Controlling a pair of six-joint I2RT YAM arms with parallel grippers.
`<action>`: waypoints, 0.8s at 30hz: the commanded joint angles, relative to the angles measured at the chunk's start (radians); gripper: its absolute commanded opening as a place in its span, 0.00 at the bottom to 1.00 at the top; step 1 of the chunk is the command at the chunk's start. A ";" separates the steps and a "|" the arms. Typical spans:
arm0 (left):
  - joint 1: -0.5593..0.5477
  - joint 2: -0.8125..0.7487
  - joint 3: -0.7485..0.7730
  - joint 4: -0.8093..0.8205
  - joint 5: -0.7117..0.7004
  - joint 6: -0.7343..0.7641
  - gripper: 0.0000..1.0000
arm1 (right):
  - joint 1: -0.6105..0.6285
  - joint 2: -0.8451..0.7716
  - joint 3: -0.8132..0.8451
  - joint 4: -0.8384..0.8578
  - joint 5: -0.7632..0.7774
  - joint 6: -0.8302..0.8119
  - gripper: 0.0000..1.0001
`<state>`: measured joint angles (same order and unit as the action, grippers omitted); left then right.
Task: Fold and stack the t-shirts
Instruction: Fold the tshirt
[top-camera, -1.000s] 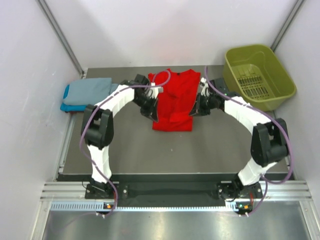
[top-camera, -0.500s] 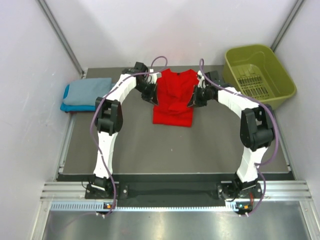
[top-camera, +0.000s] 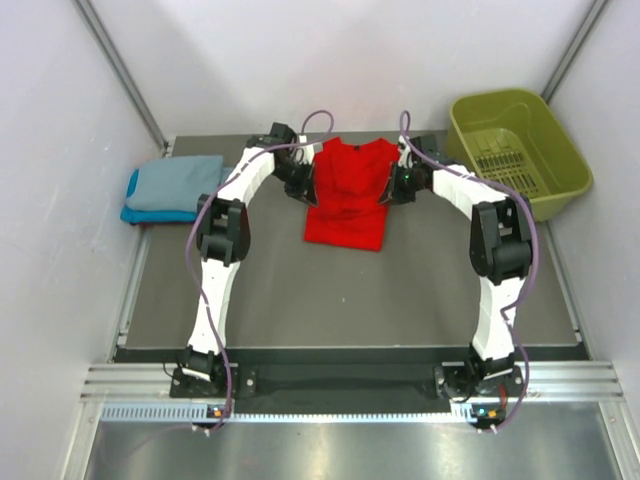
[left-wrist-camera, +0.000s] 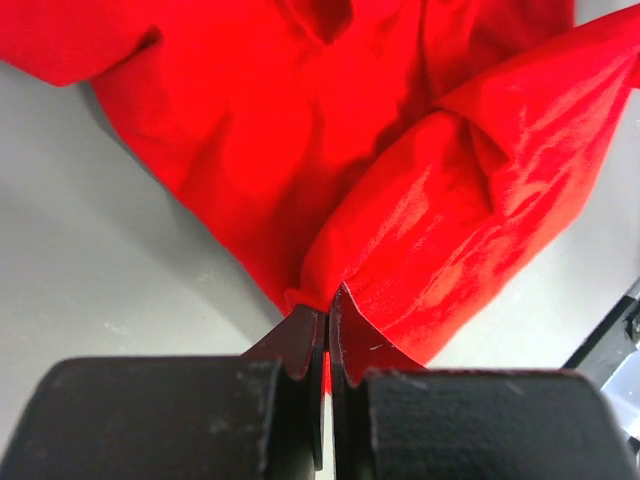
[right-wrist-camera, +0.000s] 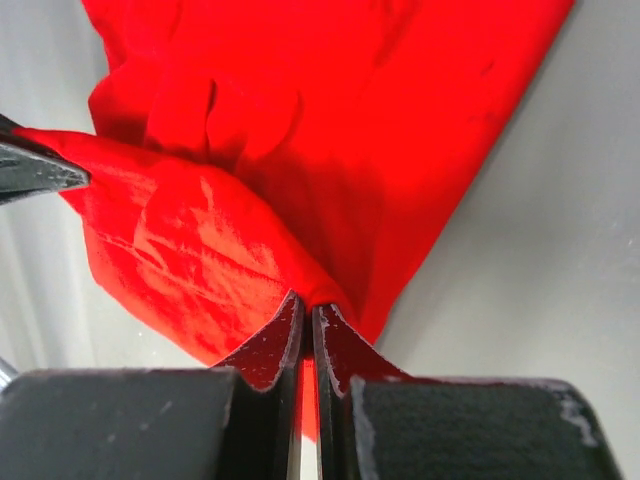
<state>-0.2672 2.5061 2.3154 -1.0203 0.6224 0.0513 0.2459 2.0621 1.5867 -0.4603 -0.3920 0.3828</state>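
From above, a soft cloth, short-sleeved, bright red t-shirt (top-camera: 345, 205) lies on the far middle of the flat dark grey table (top-camera: 350, 300), its upper part bunched and its lower part flat. The left gripper (top-camera: 305, 186) is at the shirt's left edge and the right gripper (top-camera: 392, 190) at its right edge, both arms reaching forward and bending inward towards it. At the table's far left a folded grey-blue t-shirt (top-camera: 180, 182) lies on top of a turquoise t-shirt (top-camera: 134, 212), well apart from the red one. An olive-green plastic basket (top-camera: 566, 160) with a slotted floor stands at the far right corner. In the left wrist view, the left gripper (left-wrist-camera: 327, 300) is clamped tight on a raised fold of the red t-shirt (left-wrist-camera: 300, 130), the cloth pinched between the two black fingertips and puffing up to the right above the table. In the right wrist view, the right gripper (right-wrist-camera: 305, 305) is likewise pinched together on a lifted fold of the red t-shirt (right-wrist-camera: 380, 130), which billows to the left, while the rest lies spread on the surface beyond.
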 joint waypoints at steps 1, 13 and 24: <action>0.006 0.014 0.038 0.045 -0.009 -0.010 0.00 | -0.010 0.023 0.055 0.048 0.016 -0.024 0.00; -0.009 0.004 0.108 0.103 -0.116 -0.005 0.30 | -0.008 0.023 0.073 0.072 0.051 -0.071 0.36; -0.004 -0.320 -0.149 0.106 -0.113 0.006 0.52 | 0.026 -0.125 0.062 0.049 0.050 -0.177 0.69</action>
<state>-0.2741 2.3657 2.2559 -0.9436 0.4667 0.0536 0.2527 2.0186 1.6119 -0.4397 -0.3233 0.2440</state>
